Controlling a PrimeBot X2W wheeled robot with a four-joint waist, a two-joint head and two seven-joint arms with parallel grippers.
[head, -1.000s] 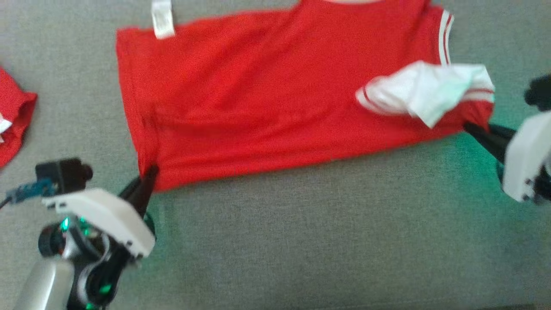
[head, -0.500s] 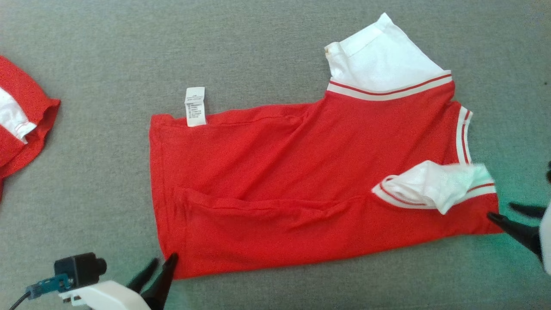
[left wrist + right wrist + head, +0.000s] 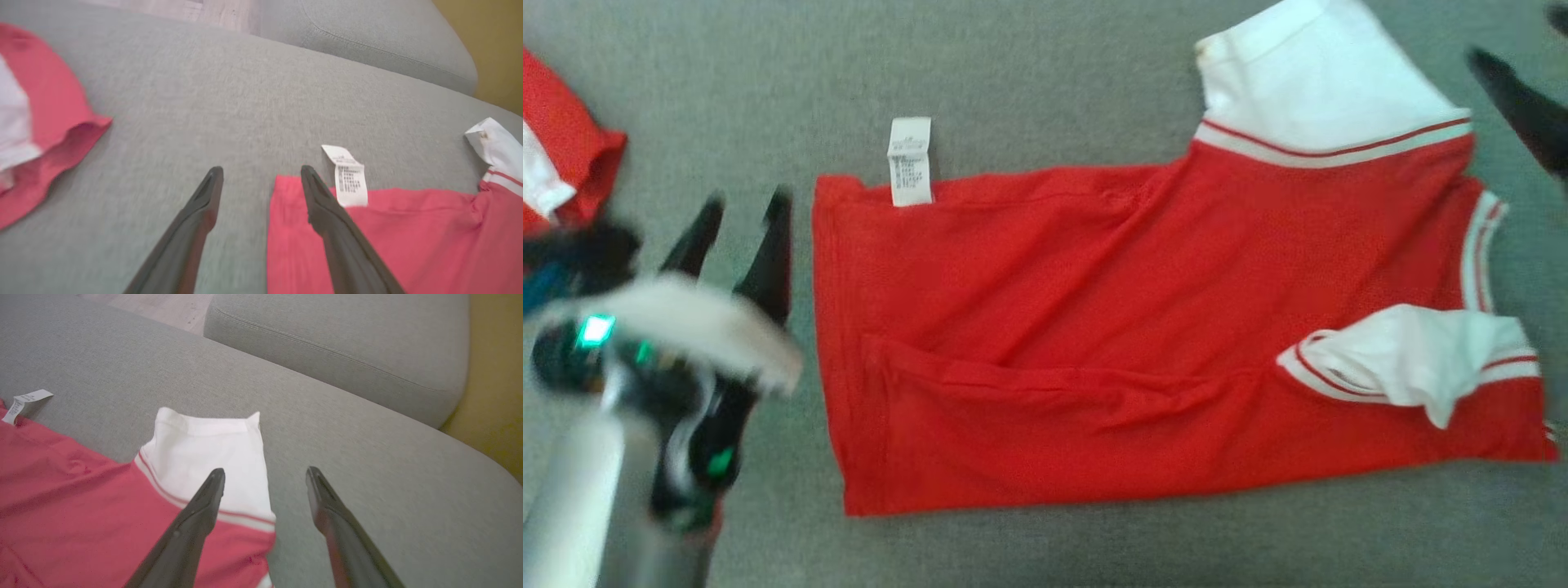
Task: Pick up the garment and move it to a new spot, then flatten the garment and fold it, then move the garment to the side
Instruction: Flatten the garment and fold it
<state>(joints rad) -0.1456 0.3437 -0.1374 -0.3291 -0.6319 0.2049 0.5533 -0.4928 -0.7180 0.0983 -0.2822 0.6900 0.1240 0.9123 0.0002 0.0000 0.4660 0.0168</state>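
Head view: the red short-sleeved shirt with white striped sleeves (image 3: 1094, 327) lies mid-frame on the grey fabric cushion (image 3: 1045, 73), one sleeve tucked on top. The left gripper (image 3: 745, 202), mid-left, and right gripper (image 3: 1513, 34), upper right, both gape empty. Left wrist view: spread fingers (image 3: 327, 212) straddle the hem corner (image 3: 282, 183) beside a white care label (image 3: 347, 179). Right wrist view: parted fingers (image 3: 196, 514) straddle the far white sleeve (image 3: 212, 449) at its edge. Seemingly one fold is made; more folding and the sideways move remain.

Red garment (image 3: 1094, 327) flat on sofa (image 3: 1045, 82)
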